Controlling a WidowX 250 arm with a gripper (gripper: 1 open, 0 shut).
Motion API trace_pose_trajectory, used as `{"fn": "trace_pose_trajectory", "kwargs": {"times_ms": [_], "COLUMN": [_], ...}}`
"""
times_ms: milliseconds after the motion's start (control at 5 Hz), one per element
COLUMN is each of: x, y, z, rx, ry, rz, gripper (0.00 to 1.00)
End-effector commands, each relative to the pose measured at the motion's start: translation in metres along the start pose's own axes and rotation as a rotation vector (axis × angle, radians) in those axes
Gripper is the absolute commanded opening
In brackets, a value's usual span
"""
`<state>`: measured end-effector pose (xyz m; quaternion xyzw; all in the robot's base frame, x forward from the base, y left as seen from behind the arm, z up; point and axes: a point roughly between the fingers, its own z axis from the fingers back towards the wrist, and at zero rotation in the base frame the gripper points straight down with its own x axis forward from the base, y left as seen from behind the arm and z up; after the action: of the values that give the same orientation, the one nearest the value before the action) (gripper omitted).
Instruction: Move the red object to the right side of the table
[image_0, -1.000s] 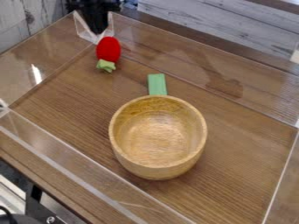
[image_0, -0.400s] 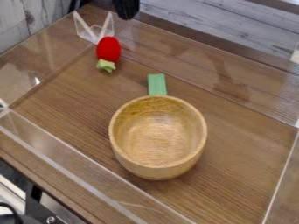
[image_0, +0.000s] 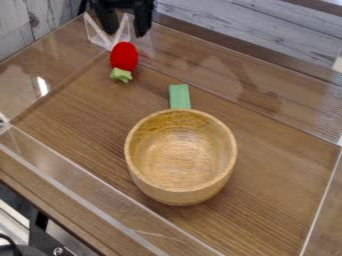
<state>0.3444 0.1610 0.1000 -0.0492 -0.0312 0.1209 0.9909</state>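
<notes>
The red object (image_0: 123, 55), a small rounded toy fruit with a light green leafy end, lies on the brown wood-grain table (image_0: 267, 120) at the far left. My gripper (image_0: 116, 28) hangs at the top edge of the view, pointing down just behind and above the fruit. Its dark fingers (image_0: 96, 20) stand apart, open, with nothing between them. The fingertips are close to the fruit's top; I cannot tell whether they touch it.
A wooden bowl (image_0: 181, 155) with a separate flat green block behind it sits in the middle of the table. Low clear acrylic walls (image_0: 80, 200) border the tabletop, and a clear corner piece (image_0: 94, 36) stands beside the gripper.
The gripper was shut behind the fruit, lifted away to the upper right, and has now come back down over the fruit with its fingers spread. The fruit has not moved.
</notes>
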Motion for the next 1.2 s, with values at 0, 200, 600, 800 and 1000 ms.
{"fn": "trace_pose_trajectory", "kwargs": {"times_ms": [0, 200, 600, 800, 1000], "x": [0.001, 0.0, 0.002, 0.007, 0.012], "y": [0.012, 0.016, 0.031, 0.033, 0.037], "z": [0.007, -0.005, -0.027, -0.01, 0.012], "rx": [0.037, 0.054, 0.072, 0.063, 0.042], "ry": [-0.043, -0.028, -0.003, -0.032, -0.069], "rz": [0.009, 0.068, 0.083, 0.033, -0.012], "gripper": [1.0, 1.0, 0.0, 0.0, 0.0]}}
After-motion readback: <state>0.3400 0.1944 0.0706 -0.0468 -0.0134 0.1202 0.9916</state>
